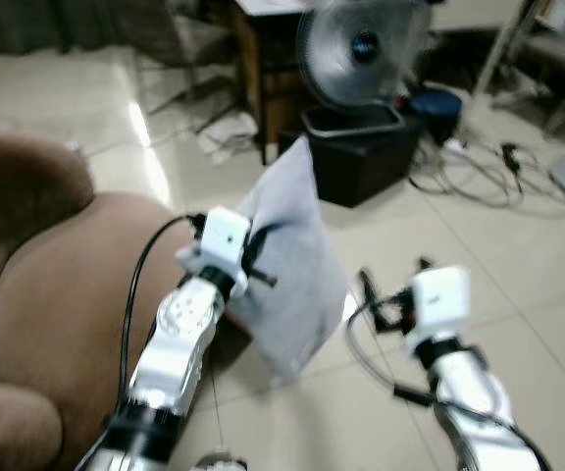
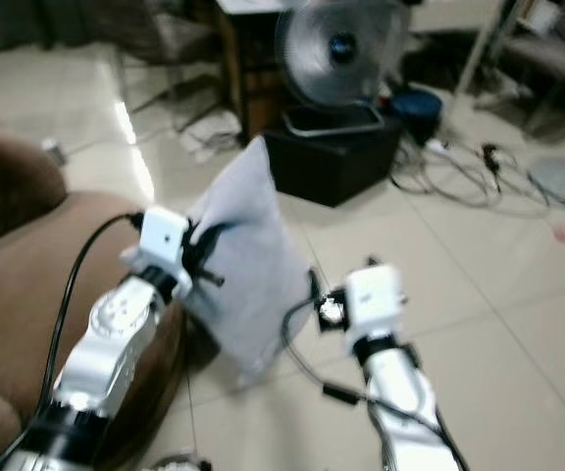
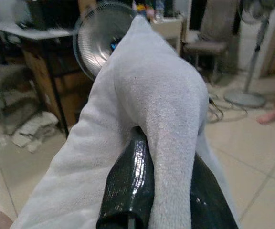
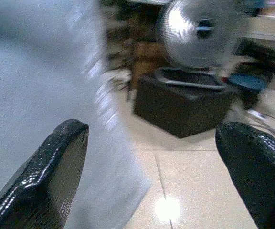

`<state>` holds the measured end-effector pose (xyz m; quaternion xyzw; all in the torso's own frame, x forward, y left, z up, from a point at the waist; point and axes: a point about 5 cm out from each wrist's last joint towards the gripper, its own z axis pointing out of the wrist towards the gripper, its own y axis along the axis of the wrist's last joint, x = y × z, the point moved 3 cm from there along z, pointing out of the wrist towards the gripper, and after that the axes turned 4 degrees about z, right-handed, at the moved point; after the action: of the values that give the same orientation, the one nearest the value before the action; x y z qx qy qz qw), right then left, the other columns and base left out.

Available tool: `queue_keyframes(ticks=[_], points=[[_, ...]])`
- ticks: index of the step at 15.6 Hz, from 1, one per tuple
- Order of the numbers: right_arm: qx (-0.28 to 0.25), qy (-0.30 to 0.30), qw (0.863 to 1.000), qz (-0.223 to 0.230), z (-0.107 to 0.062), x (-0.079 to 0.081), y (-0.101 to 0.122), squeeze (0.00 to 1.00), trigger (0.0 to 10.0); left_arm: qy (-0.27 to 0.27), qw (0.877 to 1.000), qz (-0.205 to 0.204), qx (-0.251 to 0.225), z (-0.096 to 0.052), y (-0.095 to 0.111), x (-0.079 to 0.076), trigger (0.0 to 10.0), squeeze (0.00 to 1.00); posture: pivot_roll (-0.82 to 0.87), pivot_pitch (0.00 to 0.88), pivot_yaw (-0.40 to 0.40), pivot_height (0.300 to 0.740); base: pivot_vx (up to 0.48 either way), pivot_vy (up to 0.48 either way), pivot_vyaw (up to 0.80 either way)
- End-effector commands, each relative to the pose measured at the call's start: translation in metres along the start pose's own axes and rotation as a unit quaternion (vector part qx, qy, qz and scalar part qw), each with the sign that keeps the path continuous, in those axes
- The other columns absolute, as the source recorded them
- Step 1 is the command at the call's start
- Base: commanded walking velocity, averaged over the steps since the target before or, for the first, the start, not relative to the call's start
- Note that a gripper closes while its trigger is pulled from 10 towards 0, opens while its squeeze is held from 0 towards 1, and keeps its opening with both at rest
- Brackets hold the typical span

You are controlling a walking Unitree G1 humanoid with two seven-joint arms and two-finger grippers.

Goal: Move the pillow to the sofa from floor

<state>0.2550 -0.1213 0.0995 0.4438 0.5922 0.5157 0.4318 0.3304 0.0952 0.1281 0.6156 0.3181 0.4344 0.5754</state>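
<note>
A pale grey pillow [image 1: 287, 260] hangs off the floor beside the brown sofa [image 1: 62, 314], with my left gripper [image 1: 255, 257] shut on its edge. In the left wrist view the fabric [image 3: 161, 109] bunches between the black fingers [image 3: 130, 186]. My right gripper [image 1: 392, 291] stands open just right of the pillow, apart from it; its wrist view has the pillow [image 4: 42, 81] blurred past one finger [image 4: 51, 176].
A black bin [image 1: 361, 147] with a fan standing on top of it lies ahead on the tiled floor. Cables [image 1: 479, 177] trail at the right. A wooden table [image 1: 263, 59] stands at the back. A person's bare foot [image 3: 269, 117] appears far off.
</note>
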Motion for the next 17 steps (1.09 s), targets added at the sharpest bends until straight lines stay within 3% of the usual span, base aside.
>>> queue_keyframes(ticks=[1,11,16,17], points=[[0.003,0.031,1.000,0.000,0.001,0.013,-0.002,0.00,10.0,0.010,0.999,0.015,-0.033,0.000,0.015,0.007,10.0,0.00,0.04,0.000,-0.010,0.740,0.315,0.000,0.80],[0.007,0.065,0.998,0.006,0.004,0.024,-0.010,0.00,10.0,0.022,0.999,0.038,-0.030,-0.012,0.016,0.015,10.0,0.00,0.09,0.000,-0.025,0.740,0.345,0.000,0.80],[0.009,0.042,0.999,0.009,0.000,0.018,-0.015,0.00,10.0,0.003,0.998,0.049,-0.029,-0.010,0.018,0.013,10.0,0.00,0.09,0.000,0.002,0.740,0.365,0.000,0.80],[0.005,0.003,1.000,0.021,0.000,0.007,-0.016,0.00,10.0,-0.017,0.998,0.050,-0.024,-0.004,0.016,0.006,10.0,0.00,0.08,0.000,0.011,0.740,0.364,0.000,0.00]])
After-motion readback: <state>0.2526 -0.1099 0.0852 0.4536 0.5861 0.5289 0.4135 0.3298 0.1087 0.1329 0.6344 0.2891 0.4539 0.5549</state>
